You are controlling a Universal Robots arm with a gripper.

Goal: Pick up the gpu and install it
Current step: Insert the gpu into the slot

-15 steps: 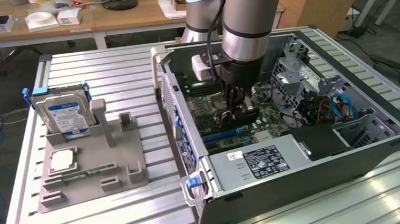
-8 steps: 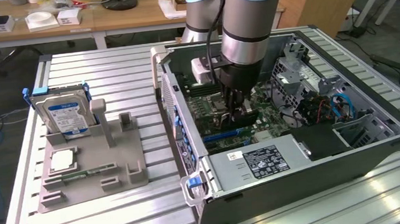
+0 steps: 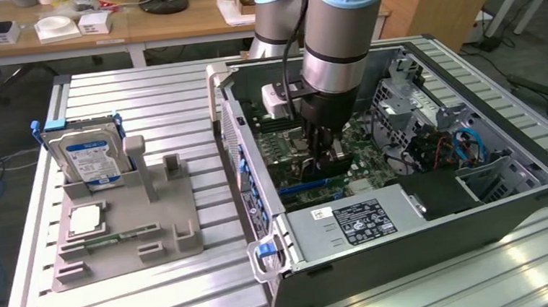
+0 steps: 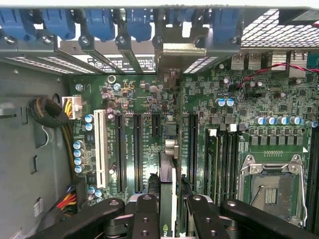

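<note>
My gripper (image 3: 324, 148) is down inside the open computer case (image 3: 509, 209), shut on the gpu (image 3: 315, 168). The wrist view looks along the gpu (image 4: 168, 164), which is held edge-on between the two black fingers (image 4: 147, 214). Its green edge runs away from the gripper (image 4: 169, 216) over the motherboard (image 4: 129, 99). Its silver bracket (image 4: 178, 50) lies against the case's rear slot openings. The card stands in line with a long black expansion slot, between neighbouring slots. I cannot tell whether its edge sits in the slot.
A grey fixture (image 3: 164, 233) on the exterior view's left holds the silver hard drive (image 3: 86, 156) and a small square chip (image 3: 85, 219). Inside the case are the power supply (image 3: 351, 224), an empty CPU socket (image 4: 271, 186) and cable bundles (image 4: 50, 112).
</note>
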